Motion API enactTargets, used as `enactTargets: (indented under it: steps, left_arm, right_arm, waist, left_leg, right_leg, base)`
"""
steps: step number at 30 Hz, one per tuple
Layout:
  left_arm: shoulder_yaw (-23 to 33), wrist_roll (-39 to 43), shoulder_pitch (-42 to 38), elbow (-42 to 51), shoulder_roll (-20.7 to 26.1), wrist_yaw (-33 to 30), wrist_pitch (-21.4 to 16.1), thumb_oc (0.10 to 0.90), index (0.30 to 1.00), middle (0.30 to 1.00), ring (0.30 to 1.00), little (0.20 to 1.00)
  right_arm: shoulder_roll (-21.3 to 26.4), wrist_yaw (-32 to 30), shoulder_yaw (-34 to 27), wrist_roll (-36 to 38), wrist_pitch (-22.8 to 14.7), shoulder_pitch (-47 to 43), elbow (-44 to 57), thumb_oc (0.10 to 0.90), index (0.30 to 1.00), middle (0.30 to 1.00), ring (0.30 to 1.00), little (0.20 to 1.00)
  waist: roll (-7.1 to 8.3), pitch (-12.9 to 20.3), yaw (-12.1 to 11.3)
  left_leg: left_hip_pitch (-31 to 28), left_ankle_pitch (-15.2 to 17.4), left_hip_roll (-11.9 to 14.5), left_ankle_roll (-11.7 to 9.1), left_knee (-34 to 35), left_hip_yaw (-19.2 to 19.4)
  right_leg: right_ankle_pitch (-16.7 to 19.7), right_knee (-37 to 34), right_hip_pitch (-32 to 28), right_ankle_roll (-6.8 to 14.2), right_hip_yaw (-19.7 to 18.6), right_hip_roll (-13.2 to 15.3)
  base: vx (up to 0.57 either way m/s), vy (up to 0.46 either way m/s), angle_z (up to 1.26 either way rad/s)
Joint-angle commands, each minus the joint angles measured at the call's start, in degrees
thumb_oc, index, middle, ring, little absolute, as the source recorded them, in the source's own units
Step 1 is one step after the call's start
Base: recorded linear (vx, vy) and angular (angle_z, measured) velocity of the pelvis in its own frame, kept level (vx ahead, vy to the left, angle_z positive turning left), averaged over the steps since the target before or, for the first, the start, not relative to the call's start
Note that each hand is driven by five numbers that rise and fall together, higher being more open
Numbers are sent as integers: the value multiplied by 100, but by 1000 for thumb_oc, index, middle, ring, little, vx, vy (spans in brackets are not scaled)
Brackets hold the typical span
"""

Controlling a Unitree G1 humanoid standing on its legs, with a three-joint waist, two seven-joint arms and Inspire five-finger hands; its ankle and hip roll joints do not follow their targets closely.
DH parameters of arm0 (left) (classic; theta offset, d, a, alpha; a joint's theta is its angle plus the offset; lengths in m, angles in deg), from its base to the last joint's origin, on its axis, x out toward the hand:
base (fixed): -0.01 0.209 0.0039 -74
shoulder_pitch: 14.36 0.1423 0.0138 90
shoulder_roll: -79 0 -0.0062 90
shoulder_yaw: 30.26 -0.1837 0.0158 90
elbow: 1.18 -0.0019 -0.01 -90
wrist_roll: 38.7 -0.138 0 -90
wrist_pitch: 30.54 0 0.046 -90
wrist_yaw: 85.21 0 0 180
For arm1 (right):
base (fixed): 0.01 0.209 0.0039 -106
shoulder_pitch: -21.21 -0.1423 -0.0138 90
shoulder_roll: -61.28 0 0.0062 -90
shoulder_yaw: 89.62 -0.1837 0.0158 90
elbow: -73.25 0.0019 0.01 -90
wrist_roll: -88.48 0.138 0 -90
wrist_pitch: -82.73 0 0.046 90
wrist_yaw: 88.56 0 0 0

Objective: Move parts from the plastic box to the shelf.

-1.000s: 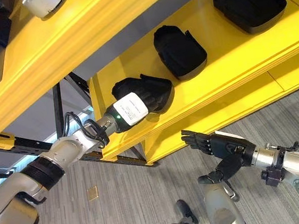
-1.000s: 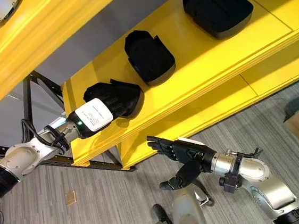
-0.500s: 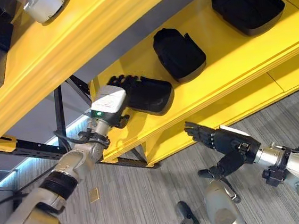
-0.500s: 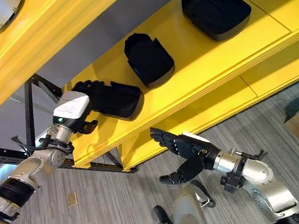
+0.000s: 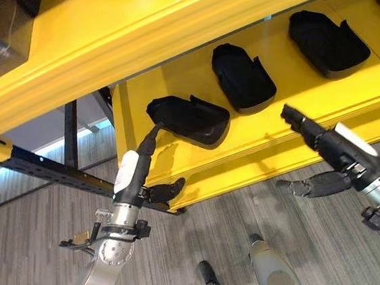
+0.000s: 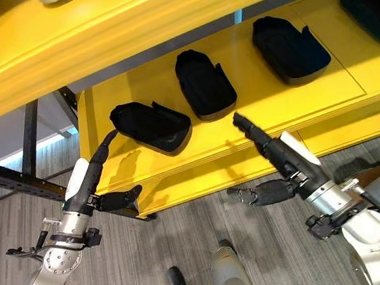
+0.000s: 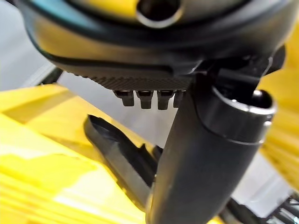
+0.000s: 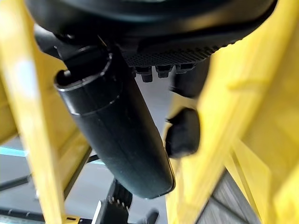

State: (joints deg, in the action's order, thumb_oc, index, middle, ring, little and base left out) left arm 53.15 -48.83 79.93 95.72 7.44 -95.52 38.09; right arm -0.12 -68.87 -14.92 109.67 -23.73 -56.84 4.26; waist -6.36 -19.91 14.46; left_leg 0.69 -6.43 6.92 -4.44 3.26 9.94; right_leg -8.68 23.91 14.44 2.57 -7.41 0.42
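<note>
Now the yellow shelf (image 5: 289,115) runs across the middle of the frame, and three black parts lie on it in a row, the nearest two close together; the nearest part (image 5: 189,119) sits at centre left, the middle part (image 5: 243,77) just right of it and higher, the far part (image 5: 328,42) toward the upper right; each is a shallow, hollow black shell, rounded at one end, with a low raised wall and a notch on one side; a further dark edge shows at the far upper right, too cut off to tell what it is.

My left hand (image 5: 134,175) reaches up from the lower left, fingers straight and holding nothing, their tips at the left end of the nearest part, though I cannot tell whether they touch it; the thumb sticks out to the right below the shelf's front edge; my right hand (image 5: 330,147) comes in from the lower right, fingers straight and empty, lying over the shelf's front edge, thumb spread out to the left.

Above, a thick yellow beam (image 5: 164,29) crosses the top of the frame; a black metal frame (image 5: 50,171) shows at the left; grey striped carpet (image 5: 38,254) covers the floor along the bottom.
</note>
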Motion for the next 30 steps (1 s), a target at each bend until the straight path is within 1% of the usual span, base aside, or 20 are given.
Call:
enactTargets:
  steps: [1, 2, 3, 4, 5, 7, 10, 11, 13, 15, 16, 17, 19, 20, 22, 24, 25, 26, 29, 30]
  left_arm:
    - [764, 445, -167, 400, 233, 164, -781, 900, 1000, 1000, 1000, 1000]
    - [797, 492, -115, 474, 253, 258, -805, 900, 1000, 1000, 1000, 1000]
    - [843, 747, -25, 595, 275, 432, -724, 900, 1000, 1000, 1000, 1000]
    - [831, 826, -14, 625, 285, 507, -677, 900, 1000, 1000, 1000, 1000]
    - [777, 871, 6, 628, 334, 761, -729, 900, 1000, 1000, 1000, 1000]
    - [740, 909, 122, 665, 389, 894, -784, 900, 1000, 1000, 1000, 1000]
    - [670, 913, 164, 660, 483, 1026, -792, 900, 1000, 1000, 1000, 1000]
    - [629, 1091, 203, 658, 595, 1115, -820, 900, 1000, 1000, 1000, 1000]
    - [569, 1139, 190, 634, 723, 1263, -989, 900, 1000, 1000, 1000, 1000]
    - [542, 1211, 171, 639, 765, 1281, -1002, 900, 1000, 1000, 1000, 1000]
    - [518, 1250, 126, 628, 794, 1378, -1023, 900, 1000, 1000, 1000, 1000]
    - [488, 1306, 49, 653, 825, 1480, -995, 900, 1000, 1000, 1000, 1000]
    - [485, 1335, 13, 676, 845, 1553, -965, 900, 1000, 1000, 1000, 1000]
    - [465, 1355, -37, 652, 863, 1584, -966, 900, 1000, 1000, 1000, 1000]
    - [457, 1377, -68, 654, 876, 1579, -918, 900, 1000, 1000, 1000, 1000]
    - [467, 1460, -137, 705, 933, 1675, -823, 900, 1000, 1000, 1000, 1000]
    - [477, 1474, -137, 708, 945, 1693, -811, 900, 1000, 1000, 1000, 1000]
    - [495, 1494, -149, 714, 980, 1751, -779, 900, 1000, 1000, 1000, 1000]
    - [498, 1511, -177, 720, 1024, 1803, -764, 900, 1000, 1000, 1000, 1000]
    - [511, 1500, -165, 742, 1071, 1833, -780, 900, 1000, 1000, 1000, 1000]
  right_arm:
    - [5, -337, -453, -105, -800, -522, 851, 900, 1000, 1000, 1000, 1000]
    - [55, -403, -516, -159, -798, -532, 901, 900, 1000, 1000, 1000, 1000]
    - [151, -545, -589, -501, -844, -563, 974, 900, 1000, 1000, 1000, 1000]
    - [224, -577, -607, -659, -853, -607, 1002, 900, 1000, 1000, 1000, 1000]
    - [441, -672, -600, -960, -834, -734, 1039, 900, 1000, 1000, 1000, 1000]
    - [740, -812, -595, -1283, -858, -856, 1119, 900, 1000, 1000, 1000, 1000]
    - [1041, -821, -556, -1518, -838, -1041, 1179, 900, 1000, 1000, 1000, 1000]
    - [1445, -853, -448, -1612, -729, -1284, 1196, 900, 1000, 1000, 1000, 1000]
    - [1770, -804, -244, -1664, -670, -1632, 1191, 900, 1000, 1000, 1000, 1000]
    - [1918, -766, -140, -1660, -600, -1774, 1190, 900, 1000, 1000, 1000, 1000]
    - [2036, -613, 34, -1731, -452, -1953, 1179, 900, 1000, 1000, 1000, 1000]
    - [2122, -502, 253, -1555, -195, -2137, 1129, 900, 1000, 1000, 1000, 1000]
    - [2146, -450, 391, -1636, -50, -2224, 1118, 900, 1000, 1000, 1000, 1000]
    - [2190, -444, 607, -1790, 98, -2346, 1010, 900, 1000, 1000, 1000, 1000]
    - [2218, -454, 705, -1837, 198, -2391, 967, 900, 1000, 1000, 1000, 1000]
    - [2269, -471, 905, -1882, 448, -2475, 798, 900, 1000, 1000, 1000, 1000]
    - [2277, -465, 927, -1913, 448, -2489, 757, 900, 1000, 1000, 1000, 1000]
    - [2314, -453, 999, -2095, 414, -2528, 660, 900, 1000, 1000, 1000, 1000]
    - [2410, -553, 1061, -2221, 489, -2574, 545, 900, 1000, 1000, 1000, 1000]
    - [2471, -642, 1139, -2231, 668, -2628, 397, 900, 1000, 1000, 1000, 1000]
  waist:
    - [574, 325, -177]
    - [600, 323, -211]
    - [637, 323, -269]
    - [660, 321, -310]
    - [706, 302, -411]
    - [762, 289, -517]
    - [809, 279, -636]
    - [860, 241, -793]
    - [899, 201, -934]
    - [912, 184, -988]
    - [918, 162, -1056]
    - [923, 111, -1132]
    - [918, 77, -1172]
    - [913, 16, -1218]
    - [912, -6, -1234]
    - [909, -75, -1275]
    - [909, -85, -1280]
    - [908, -128, -1300]
    - [913, -166, -1328]
    - [908, -201, -1360]
  left_leg:
    - [30, 880, -21, 255, -356, -210]
    - [48, 876, -10, 248, -361, -219]
    - [74, 875, 10, 248, -368, -234]
    - [84, 876, 15, 258, -364, -250]
    - [117, 867, 21, 271, -363, -294]
    - [158, 849, 47, 256, -367, -322]
    - [208, 829, 66, 263, -363, -362]
    - [283, 783, 97, 256, -367, -415]
    - [358, 734, 141, 230, -381, -467]
    - [390, 709, 155, 222, -385, -484]
    - [432, 673, 183, 214, -388, -510]
    - [495, 633, 194, 200, -419, -569]
    - [534, 609, 198, 191, -441, -602]
    - [601, 566, 191, 189, -459, -651]
    - [624, 553, 191, 186, -461, -664]
    - [701, 512, 179, 177, -463, -708]
    - [713, 508, 177, 175, -464, -717]
    - [754, 490, 170, 175, -472, -739]
    - [790, 470, 168, 175, -479, -756]
    - [827, 463, 155, 183, -493, -771]
  right_leg:
    - [122, -1285, -938, -15, 366, 224]
    - [137, -1299, -939, -14, 378, 216]
    - [161, -1321, -936, -13, 411, 206]
    - [164, -1330, -941, -13, 438, 206]
    - [181, -1354, -957, -19, 506, 206]
    - [208, -1381, -967, -22, 572, 204]
    - [207, -1388, -981, -30, 641, 205]
    - [200, -1376, -976, -46, 726, 199]
    - [166, -1328, -963, -68, 808, 188]
    - [156, -1311, -949, -74, 841, 187]
    - [127, -1264, -933, -91, 894, 187]
    - [99, -1206, -921, -111, 968, 183]
    - [77, -1163, -908, -124, 1004, 178]
    - [63, -1125, -891, -137, 1047, 177]
    - [55, -1113, -880, -141, 1063, 177]
    - [44, -1079, -840, -140, 1098, 184]
    - [41, -1074, -834, -140, 1102, 187]
    - [39, -1052, -812, -138, 1115, 192]
    - [35, -1032, -799, -138, 1142, 199]
    - [29, -1023, -794, -137, 1156, 202]
  base:
    - [-58, -103, 15]
    - [-59, -79, 13]
    - [-47, -53, 10]
    - [-61, -73, 16]
    - [-50, -67, 12]
    - [-40, -60, 17]
    - [-29, -43, 18]
    - [-47, -55, 16]
    - [-40, -59, 20]
    - [-25, -32, 20]
    - [-26, -46, 18]
    - [-18, -43, 15]
    - [-17, -26, 13]
    - [-19, -21, 13]
    - [-30, -20, 13]
    - [-48, -25, 7]
    - [-44, -23, 1]
    - [-35, -22, 1]
    - [-18, -21, 1]
    - [-22, -31, 6]
